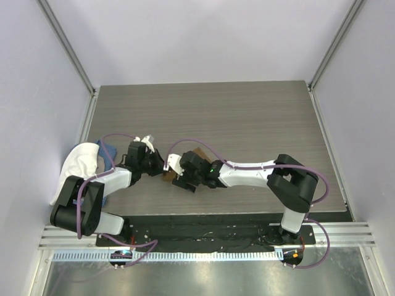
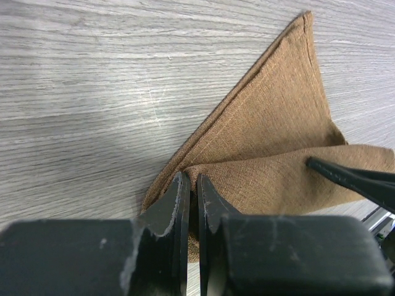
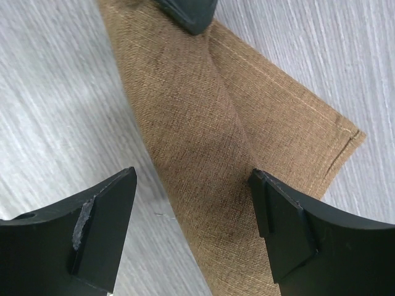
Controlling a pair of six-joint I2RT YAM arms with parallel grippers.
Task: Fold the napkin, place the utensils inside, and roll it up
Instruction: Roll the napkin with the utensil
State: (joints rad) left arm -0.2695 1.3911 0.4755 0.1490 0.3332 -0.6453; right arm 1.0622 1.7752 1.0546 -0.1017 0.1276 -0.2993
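Observation:
The tan-brown napkin (image 1: 197, 152) lies folded and partly rolled into a cone on the table between my two grippers. In the left wrist view the napkin (image 2: 271, 135) narrows to a point, and my left gripper (image 2: 192, 179) is shut on that narrow end with cloth pinched between the fingers. My right gripper (image 3: 192, 176) hovers open over the napkin (image 3: 203, 135), one finger on either side of the rolled part and neither pressing it. From above, the left gripper (image 1: 162, 165) and the right gripper (image 1: 176, 174) nearly meet. The utensils show in no view.
A white cloth (image 1: 79, 163) and a blue cloth (image 1: 108, 151) lie bunched at the table's left edge, beside the left arm. The grey wood table (image 1: 247, 117) stretches behind the arms. Metal frame posts stand at the back corners.

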